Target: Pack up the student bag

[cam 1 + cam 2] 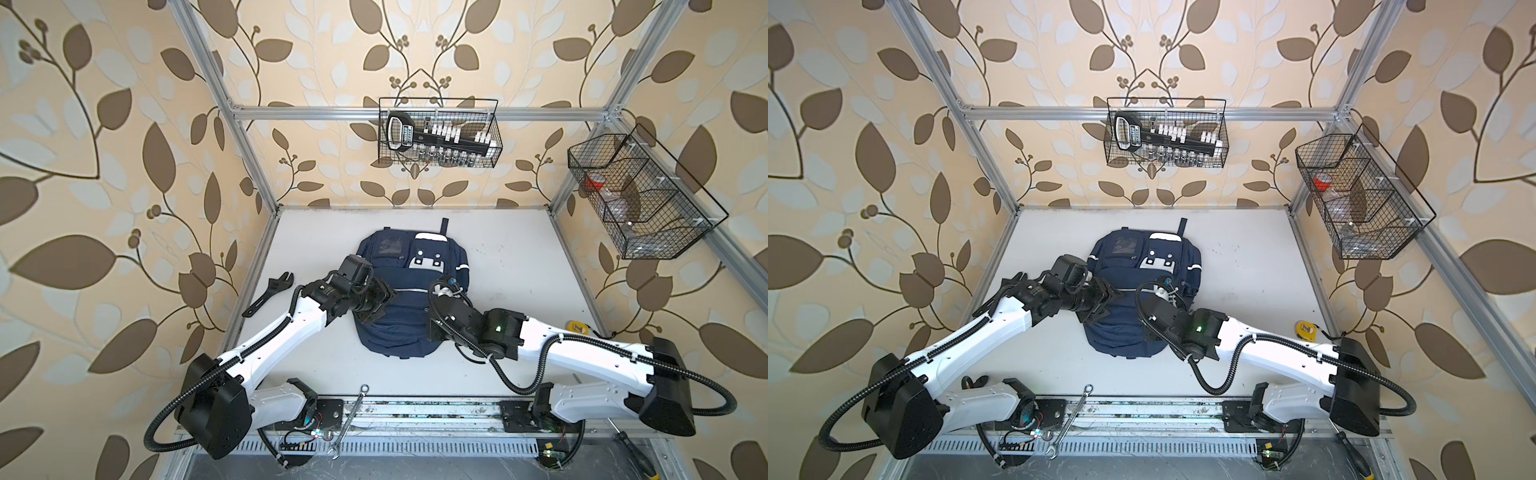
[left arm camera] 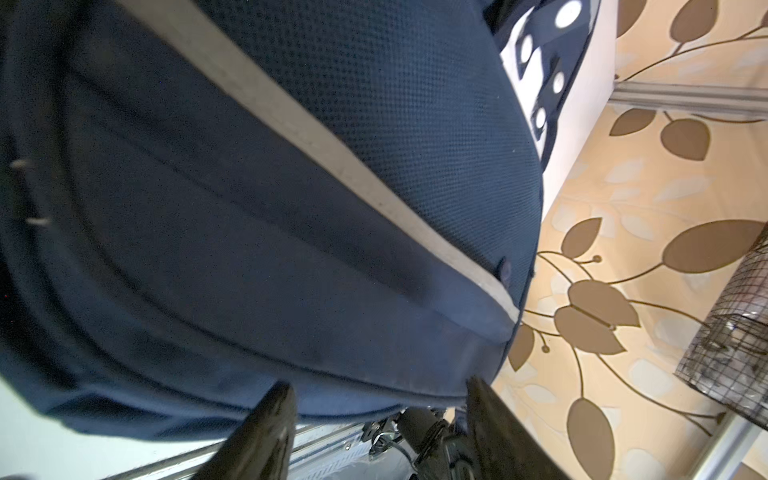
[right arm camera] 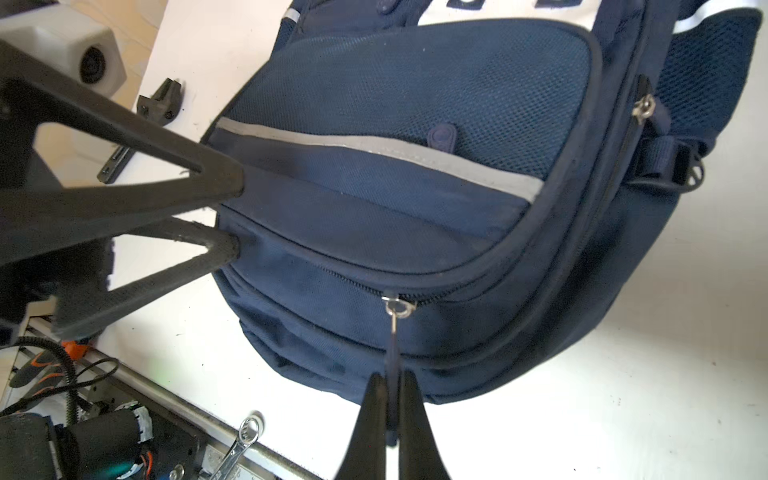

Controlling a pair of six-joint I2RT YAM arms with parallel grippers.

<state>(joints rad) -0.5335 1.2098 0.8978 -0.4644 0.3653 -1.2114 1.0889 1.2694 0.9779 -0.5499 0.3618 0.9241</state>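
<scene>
the student bag (image 1: 411,266) lies flat in the middle of the table (image 1: 519,257), between my two pincers. my left pincer (image 3: 237,216) is spread, both tips at the bag's side edge, forearm stretched low. my right pincer (image 3: 391,392) pinches the zipper pull (image 3: 392,345) of a front pocket, wrist bent down. bare table opens beyond my right pincer. an adjustable wrench (image 1: 268,293) lies behind my left pincer, away from the bag.
</scene>
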